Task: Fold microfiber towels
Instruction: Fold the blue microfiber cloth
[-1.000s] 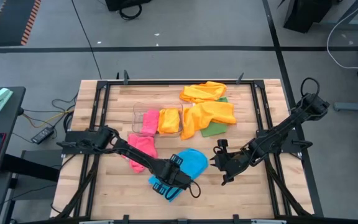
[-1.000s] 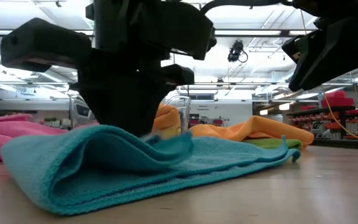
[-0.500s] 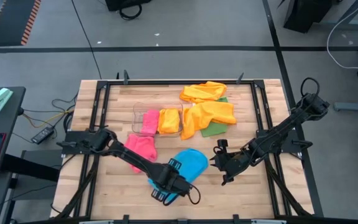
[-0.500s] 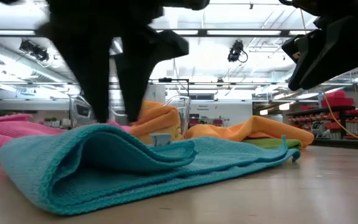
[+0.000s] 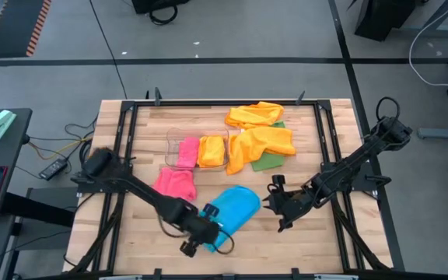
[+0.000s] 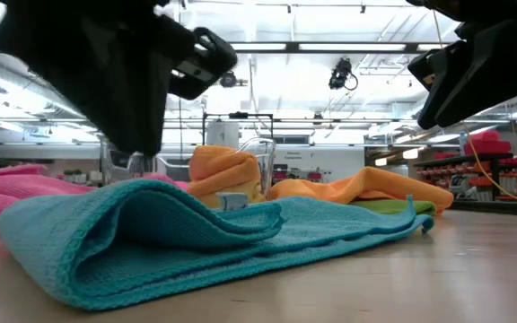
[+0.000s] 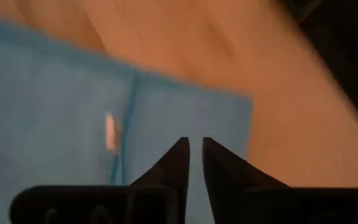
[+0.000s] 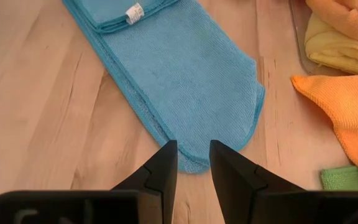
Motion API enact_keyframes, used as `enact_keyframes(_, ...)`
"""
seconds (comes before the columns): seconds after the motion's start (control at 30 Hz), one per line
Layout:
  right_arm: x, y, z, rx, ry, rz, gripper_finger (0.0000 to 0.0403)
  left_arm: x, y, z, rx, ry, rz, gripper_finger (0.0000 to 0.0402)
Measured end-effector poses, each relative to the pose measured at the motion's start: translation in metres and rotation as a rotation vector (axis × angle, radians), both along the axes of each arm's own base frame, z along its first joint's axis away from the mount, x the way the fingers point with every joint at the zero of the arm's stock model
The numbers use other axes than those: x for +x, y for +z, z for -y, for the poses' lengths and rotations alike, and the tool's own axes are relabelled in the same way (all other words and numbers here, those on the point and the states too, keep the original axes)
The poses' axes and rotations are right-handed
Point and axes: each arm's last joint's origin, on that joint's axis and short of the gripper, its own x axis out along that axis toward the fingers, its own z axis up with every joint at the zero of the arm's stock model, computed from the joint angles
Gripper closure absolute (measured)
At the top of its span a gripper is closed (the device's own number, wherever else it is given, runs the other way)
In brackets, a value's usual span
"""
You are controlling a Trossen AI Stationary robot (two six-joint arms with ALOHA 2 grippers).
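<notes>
Blue towel (image 5: 230, 210) half folded; loose towels wait.
Left claw (image 5: 195, 243) at its end and right claw (image 8: 188, 163) beside it: both narrowly parted, empty. Pink (image 5: 175, 183) and orange (image 5: 261, 144) towels lie unfolded.

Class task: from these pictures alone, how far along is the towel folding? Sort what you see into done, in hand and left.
Done: a pink towel and a yellow towel sit folded in the clear bin.
In hand: the blue towel lies partly folded; the left gripper is at its near end, the right gripper beside it, holding nothing.
Left: loose orange towels, a green one and another pink one.
</notes>
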Motion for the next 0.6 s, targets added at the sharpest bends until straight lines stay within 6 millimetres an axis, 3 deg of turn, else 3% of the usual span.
enact_keyframes(0.1, 0.001, 0.000, 0.000, -0.001, 0.003, 0.006, 0.0299, -0.016, -0.006, -0.006, -0.091, -0.002, 0.139, 0.0365)
enact_keyframes(0.23, 0.001, 0.001, 0.000, 0.005, 0.004, 0.015, 0.0299, -0.030, -0.029, -0.013, -0.168, 0.028, 0.205, 0.0376)
enact_keyframes(0.6, 0.002, 0.001, -0.001, 0.003, 0.009, 0.020, 0.0299, -0.030, -0.065, -0.012, -0.213, 0.041, 0.298, 0.0350)
